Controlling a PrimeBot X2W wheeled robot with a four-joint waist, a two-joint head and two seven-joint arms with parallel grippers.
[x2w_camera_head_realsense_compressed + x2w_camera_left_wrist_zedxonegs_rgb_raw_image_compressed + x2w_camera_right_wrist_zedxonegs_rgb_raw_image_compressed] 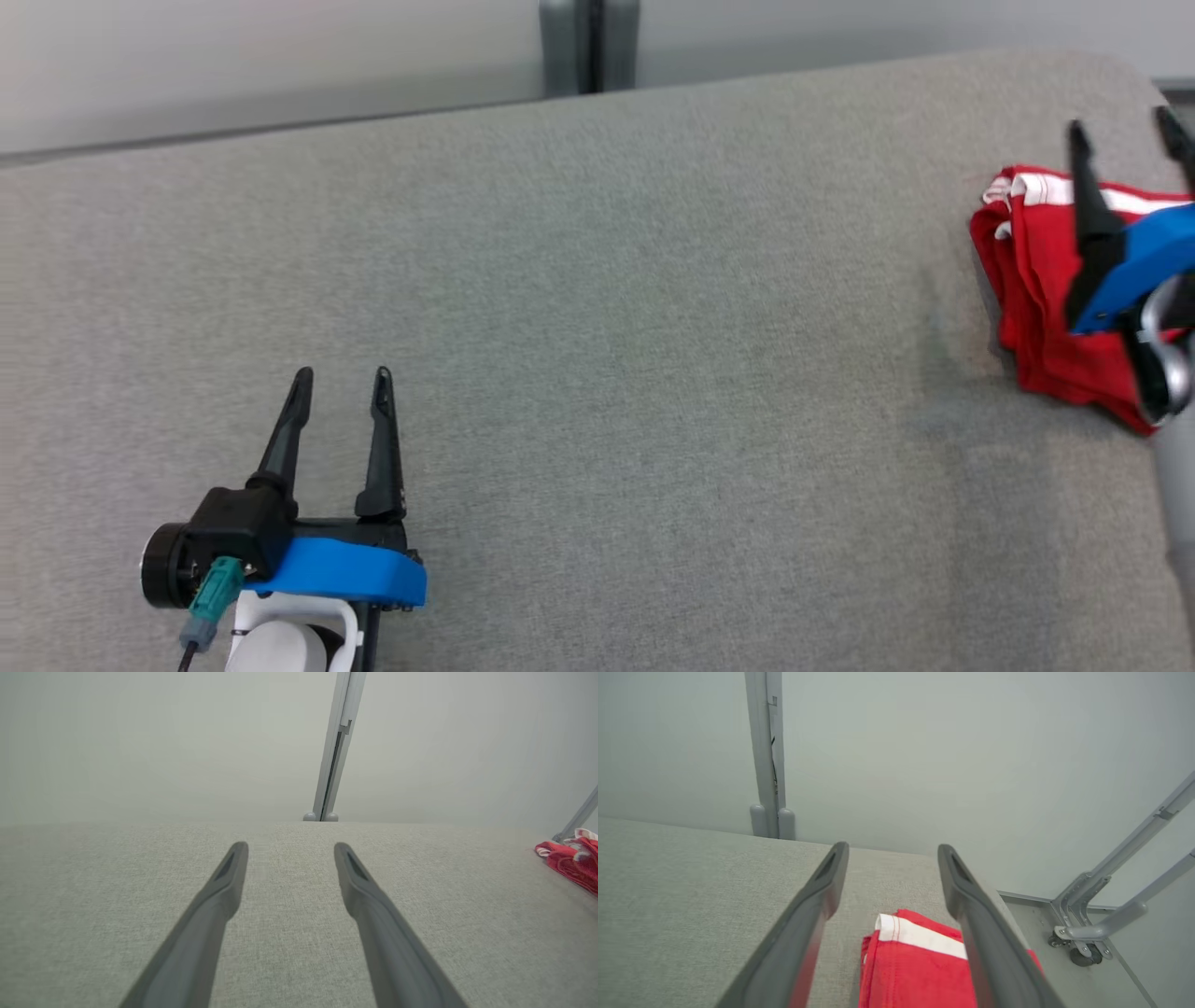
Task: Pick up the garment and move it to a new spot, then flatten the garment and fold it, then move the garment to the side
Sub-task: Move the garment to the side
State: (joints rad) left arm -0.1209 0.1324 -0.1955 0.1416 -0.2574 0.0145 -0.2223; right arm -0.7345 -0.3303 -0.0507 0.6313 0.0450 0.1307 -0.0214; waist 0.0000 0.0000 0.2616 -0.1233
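Left tool (343, 373) wide, idle near front-left of counter (597, 327). Right tool (1120, 121) wide, empty, over folded red garment (1027, 271) at right edge (all steps look done).

Garment (1032, 280), far right: red, with a white band along its far edge. Table cover (597, 327): light grey, fine woven fleck, no print. Left gripper (343, 375) and right gripper (1120, 121): black fingers, bright blue collar. Connector (217, 583) on the left gripper: teal. Wall (280, 56): pale grey. Post (588, 42) and metal frame (1125, 912): mid grey.
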